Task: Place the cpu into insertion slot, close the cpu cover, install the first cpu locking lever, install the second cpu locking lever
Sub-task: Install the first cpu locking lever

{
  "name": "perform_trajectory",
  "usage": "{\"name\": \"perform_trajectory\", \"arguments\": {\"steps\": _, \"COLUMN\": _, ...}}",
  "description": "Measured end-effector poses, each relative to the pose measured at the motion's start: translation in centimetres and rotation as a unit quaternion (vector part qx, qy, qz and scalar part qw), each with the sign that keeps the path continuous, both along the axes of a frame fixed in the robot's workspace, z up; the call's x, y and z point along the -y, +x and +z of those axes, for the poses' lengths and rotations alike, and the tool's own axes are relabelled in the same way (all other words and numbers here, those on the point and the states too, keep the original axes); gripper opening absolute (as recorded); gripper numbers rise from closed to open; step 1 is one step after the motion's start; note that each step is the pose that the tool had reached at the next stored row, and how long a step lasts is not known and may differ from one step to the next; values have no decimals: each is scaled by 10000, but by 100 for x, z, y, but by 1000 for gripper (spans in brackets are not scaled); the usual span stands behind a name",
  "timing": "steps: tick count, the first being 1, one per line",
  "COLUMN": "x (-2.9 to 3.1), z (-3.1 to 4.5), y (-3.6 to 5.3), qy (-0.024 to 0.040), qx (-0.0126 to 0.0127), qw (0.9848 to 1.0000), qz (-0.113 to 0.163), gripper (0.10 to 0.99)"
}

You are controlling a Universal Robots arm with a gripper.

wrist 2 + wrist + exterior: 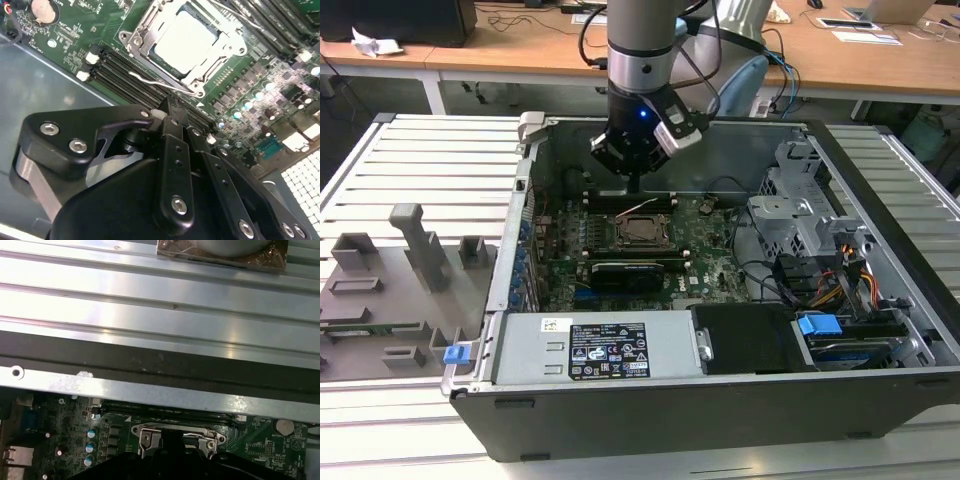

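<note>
At the exterior view's left we have a grey fixture tray point(410, 270) on the ribbed metal table point(420, 150). A blue clip point(457, 352) sits by the near corner of the case.

Next is the open computer case point(510, 290). The power supply point(608, 350) runs along its near wall, with the green board point(705, 250) beyond it.

The socket point(619, 233) is mid-board. The chip point(185, 37) is seated flat in it, pale top showing. The cover point(150, 22) is down over the chip and frames it.

One thin wire lever point(147, 80) stands off the socket edge on the side facing the gripper and isn't tucked down. We can't tell the state of the other lever.

The gripper point(634, 183) hangs on the far side of the socket, over the memory slots point(115, 70), pointing down. We read its fingers as pinched together, narrow, with nothing between them.

In the second wrist view the gripper point(170, 107) tip is just beside that loose lever. We can't tell whether it touches.

Further right are the drive cage point(800, 215) and a blue tab point(818, 325) at the near right corner.
</note>
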State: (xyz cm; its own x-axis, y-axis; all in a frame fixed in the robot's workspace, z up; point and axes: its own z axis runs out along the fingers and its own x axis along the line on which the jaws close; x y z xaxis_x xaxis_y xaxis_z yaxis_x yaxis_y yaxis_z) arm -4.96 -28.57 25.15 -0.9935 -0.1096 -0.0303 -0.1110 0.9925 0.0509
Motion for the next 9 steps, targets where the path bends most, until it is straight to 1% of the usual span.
{"name": "perform_trajectory", "arguments": {"steps": 1, "x": -1, "z": -13, "y": 9, "qy": 58, "qx": 1, "qw": 10000, "qz": -1, "gripper": 110}}
{"name": "perform_trajectory", "arguments": {"steps": 2, "x": -1, "z": -33, "y": 16, "qy": 72, "qx": 2, "qw": 10000, "qz": -1, "gripper": 110}}
{"name": "perform_trajectory", "arguments": {"steps": 8, "x": -2, "z": -128, "y": 49, "qy": 72, "qx": 2, "qw": 10000, "qz": 5, "gripper": 110}}
{"name": "perform_trajectory", "arguments": {"steps": 9, "x": -3, "z": -154, "y": 67, "qy": 72, "qx": 1, "qw": 10000, "qz": 21, "gripper": 110}}
